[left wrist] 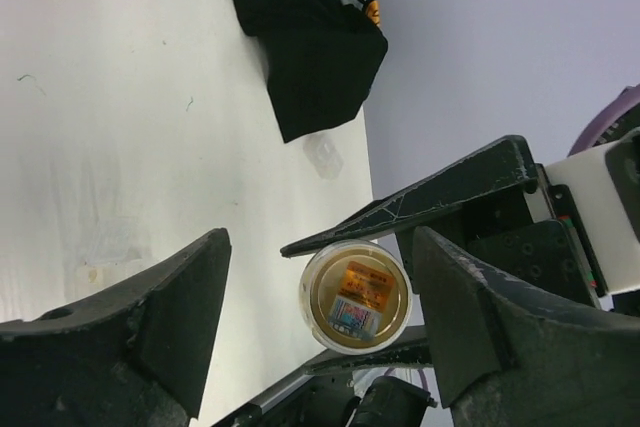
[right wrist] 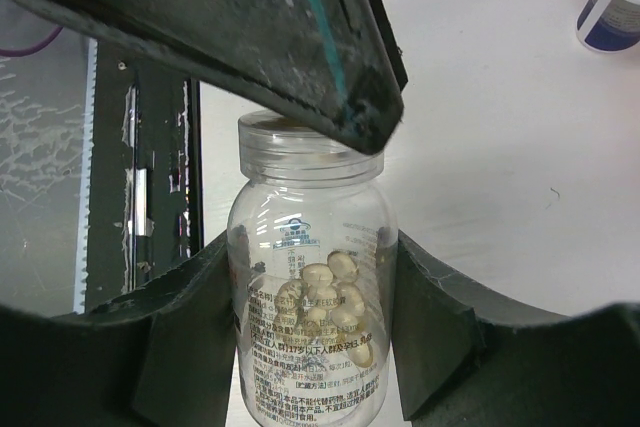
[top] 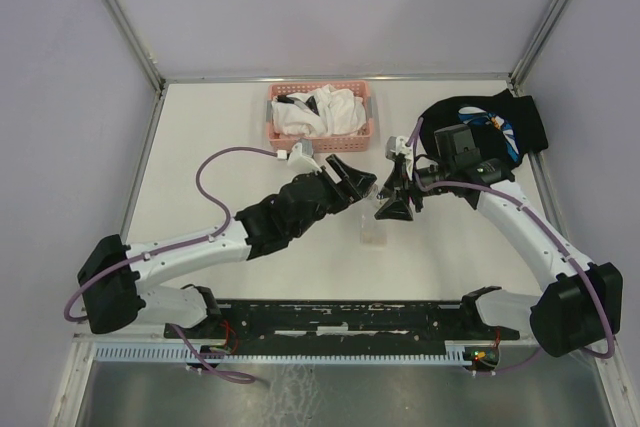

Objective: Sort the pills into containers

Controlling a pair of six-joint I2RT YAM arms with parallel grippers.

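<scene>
Pill bottle (right wrist: 310, 347) clamped in the right gripper (right wrist: 312, 277), left jaws spread wide around it.
The right gripper's jaws press both sides of the one clear bottle, which holds pale pills (right wrist: 340, 297) too overlapped to count. The left gripper (left wrist: 320, 252) stands wide apart, the bottle's end between its fingers, with no contact visible. One small clear box (top: 372, 234) sits on the table (top: 200, 127) just on the near side of both grippers. One white bottle (right wrist: 612, 2), one pink basket (top: 322, 135) and one black cloth (top: 520, 117) lie farther off.
</scene>
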